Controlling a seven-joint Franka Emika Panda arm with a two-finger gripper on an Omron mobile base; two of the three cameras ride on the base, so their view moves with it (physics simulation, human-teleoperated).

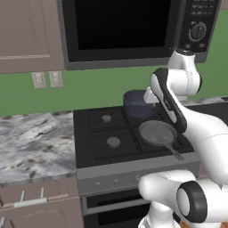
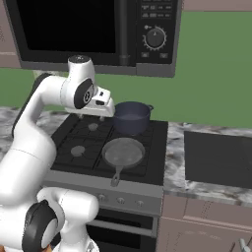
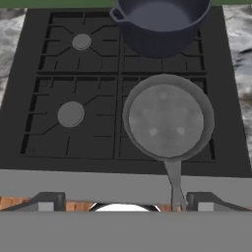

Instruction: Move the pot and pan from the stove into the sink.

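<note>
The dark blue-grey pot (image 1: 136, 103) (image 2: 131, 117) (image 3: 160, 24) stands on the back right burner of the black stove (image 1: 100, 133) (image 2: 86, 142) (image 3: 74, 78). In front of it the grey speckled pan (image 1: 157, 132) (image 2: 123, 151) (image 3: 166, 118) lies on the front right burner, its thin handle reaching over the stove's front edge. My gripper (image 2: 102, 114) (image 3: 125, 203) hovers well above the cooktop, left of the pot, open with nothing between its fingers. The dark sink (image 2: 219, 157) is set in the stone counter right of the stove.
A black microwave (image 1: 133, 26) (image 2: 98, 29) hangs over the stove, close above my arm. Marbled counter (image 1: 35, 142) runs left of the stove, with wall sockets (image 1: 46, 79) behind it. Cabinet drawers (image 1: 31, 202) sit below.
</note>
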